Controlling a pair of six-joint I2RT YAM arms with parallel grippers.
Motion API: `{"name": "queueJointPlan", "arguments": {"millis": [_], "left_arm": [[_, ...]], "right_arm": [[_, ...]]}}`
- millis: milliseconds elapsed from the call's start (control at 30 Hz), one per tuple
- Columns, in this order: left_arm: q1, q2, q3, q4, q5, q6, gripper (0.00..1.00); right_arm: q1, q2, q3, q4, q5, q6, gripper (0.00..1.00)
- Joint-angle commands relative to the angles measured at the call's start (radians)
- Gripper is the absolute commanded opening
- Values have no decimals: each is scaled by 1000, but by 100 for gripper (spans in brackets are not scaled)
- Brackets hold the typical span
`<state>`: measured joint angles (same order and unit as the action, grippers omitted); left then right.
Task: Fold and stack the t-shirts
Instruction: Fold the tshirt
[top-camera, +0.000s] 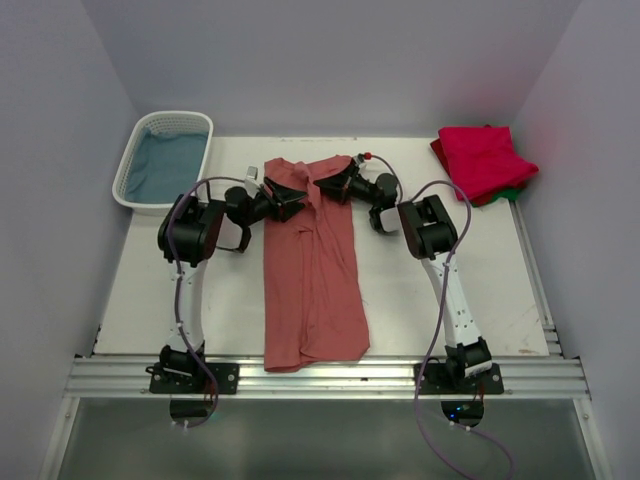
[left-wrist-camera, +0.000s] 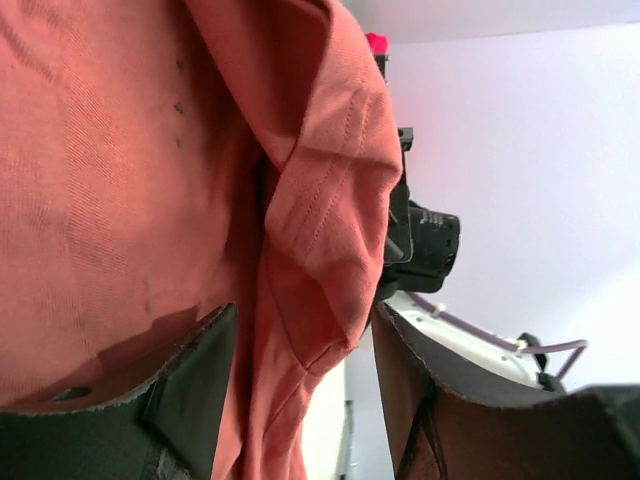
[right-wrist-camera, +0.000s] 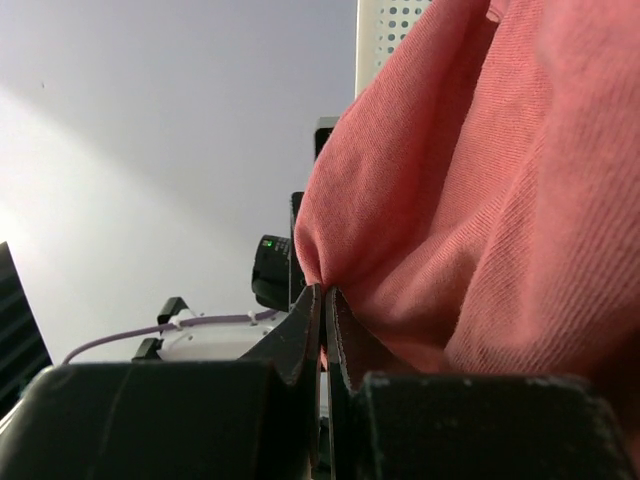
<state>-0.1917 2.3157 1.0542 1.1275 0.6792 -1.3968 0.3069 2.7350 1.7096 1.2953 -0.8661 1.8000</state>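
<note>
A large salmon-red t-shirt lies lengthwise down the middle of the table, its top end bunched up between the two arms. My left gripper is at that top end with its jaws open. In the left wrist view a sleeve fold of the shirt hangs loosely between the fingers of the left gripper. My right gripper is shut, and in its wrist view the right gripper pinches an edge of the salmon-red cloth. A folded crimson-pink t-shirt rests on a green one at the back right.
A white lattice basket holding blue-grey cloth stands at the back left corner. The metal rail runs along the near edge with both arm bases on it. Grey walls close in the table on three sides.
</note>
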Motion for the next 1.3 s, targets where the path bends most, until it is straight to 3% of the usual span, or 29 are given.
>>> {"name": "queueJointPlan", "arguments": {"millis": [0,467,867,1133,1200,1267], "left_arm": [[-20,68,33,354,-32,-203,60],[-58,162,105,465,-217,-373,54],[-58,198,194,428,-260,-400,43],[-72,209,266,348,-262,-383,41],[-72,211,268,356,-262,-387,37],[-72,209,262,365,-260,-389,26]], "right_arm": [[-9,-3,-1,225,-30,10,0],[-22,43,59,282,-48,88,0],[-28,35,58,288,-65,99,0],[-29,40,59,288,-67,107,0],[-32,40,58,288,-70,108,0],[-37,42,56,288,-68,108,0]]}}
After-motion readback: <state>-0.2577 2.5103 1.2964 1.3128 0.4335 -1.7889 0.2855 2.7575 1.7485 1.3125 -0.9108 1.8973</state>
